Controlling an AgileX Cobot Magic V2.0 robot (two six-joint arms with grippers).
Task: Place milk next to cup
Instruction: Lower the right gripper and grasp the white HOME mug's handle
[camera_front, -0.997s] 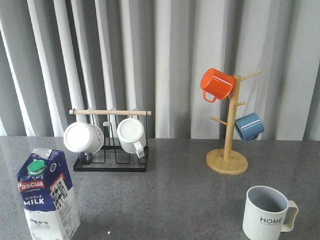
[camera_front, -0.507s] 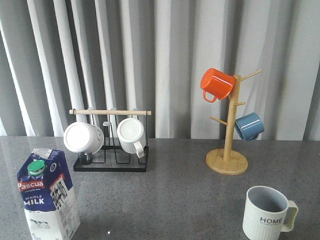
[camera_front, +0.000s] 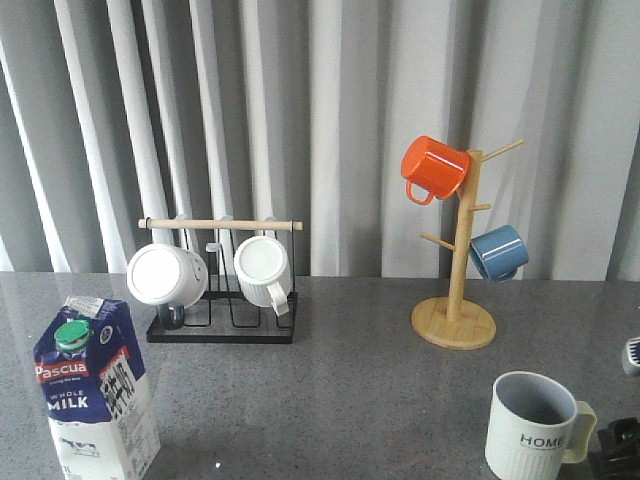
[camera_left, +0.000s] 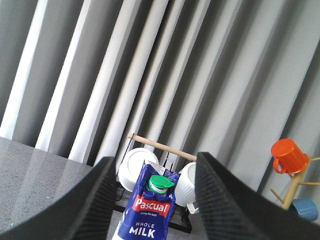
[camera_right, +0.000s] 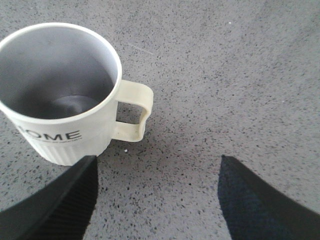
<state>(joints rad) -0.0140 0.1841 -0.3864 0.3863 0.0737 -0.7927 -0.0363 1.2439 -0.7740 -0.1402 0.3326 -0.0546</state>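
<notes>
Creeping into the lower right corner of the front view, a dark bit of the right gripper (camera_front: 618, 450) now shows beside the cup (camera_front: 532, 425), absent half a second ago; nothing else has shifted. The milk (camera_front: 92, 395) stands at lower left on the counter (camera_front: 340, 390), well apart from the cup, untouched. Left wrist view: left gripper (camera_left: 152, 200) half open, carton centred between and beyond its fingers, so the pick looks about to begin. Right wrist view: fingers (camera_right: 55, 205) apart, cup at upper left, empty, grey inside.
</notes>
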